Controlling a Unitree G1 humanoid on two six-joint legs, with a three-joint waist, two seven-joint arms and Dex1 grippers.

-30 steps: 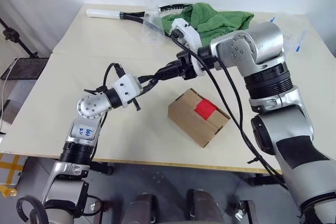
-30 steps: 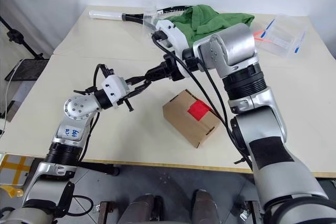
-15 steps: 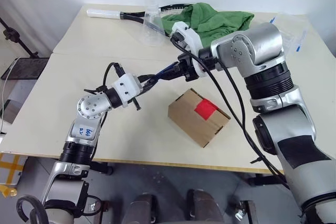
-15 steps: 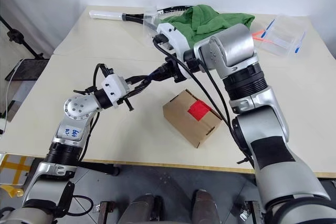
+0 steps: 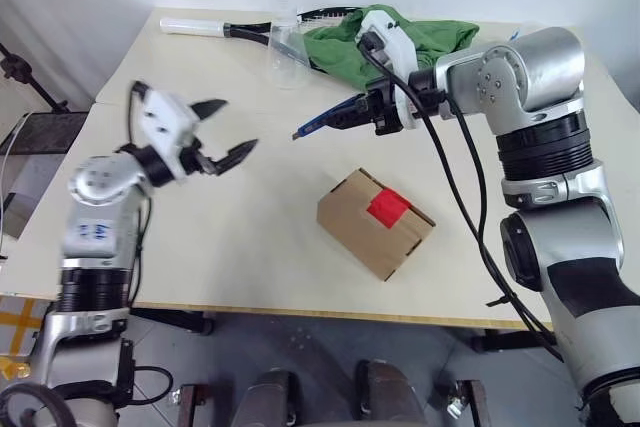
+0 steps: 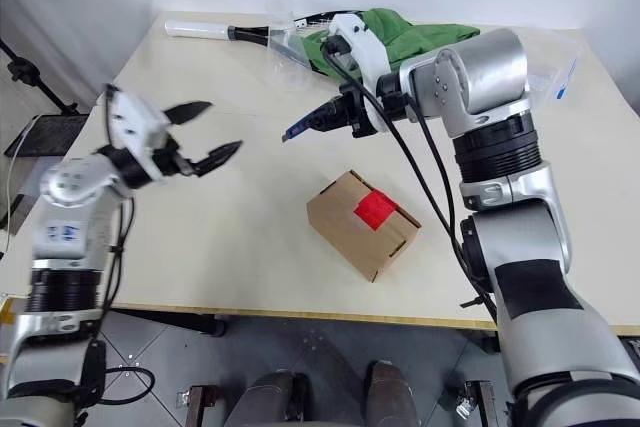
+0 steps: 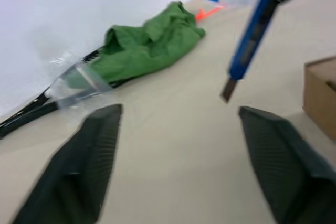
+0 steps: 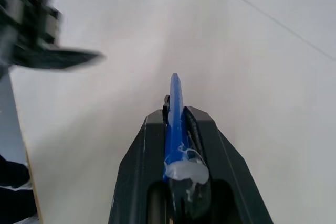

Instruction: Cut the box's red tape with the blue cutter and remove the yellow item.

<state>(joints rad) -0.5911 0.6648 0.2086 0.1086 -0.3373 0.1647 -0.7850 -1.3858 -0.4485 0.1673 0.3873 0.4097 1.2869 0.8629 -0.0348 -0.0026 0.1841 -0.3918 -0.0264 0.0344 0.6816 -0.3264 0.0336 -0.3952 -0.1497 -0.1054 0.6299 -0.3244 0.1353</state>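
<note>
The box (image 5: 362, 234), a small brown carton with the red tape (image 5: 388, 207) on its top, sits on the table near the front middle. Above and behind it my right gripper (image 5: 368, 113) is shut on the blue cutter (image 5: 325, 123), whose tip points left and slightly down. In the right wrist view the cutter (image 8: 175, 111) sticks out between the closed fingers. My left gripper (image 5: 234, 126) is open and holds nothing, off to the left of the cutter's tip. From the left wrist the cutter (image 7: 253, 34) hangs ahead of the spread fingers (image 7: 90, 165). The yellow item is partly hidden.
A green cloth (image 5: 405, 39) lies at the back of the table, with a racket (image 5: 215, 27) and a clear plastic cup (image 5: 287, 45) beside it. Clear packaging (image 6: 558, 65) lies at the far right. Bare tabletop (image 5: 250, 237) stretches left of the box.
My left gripper let go of the cutter, opened wide and swung away to the left and up. My right gripper closed on the cutter and shifted slightly right.
</note>
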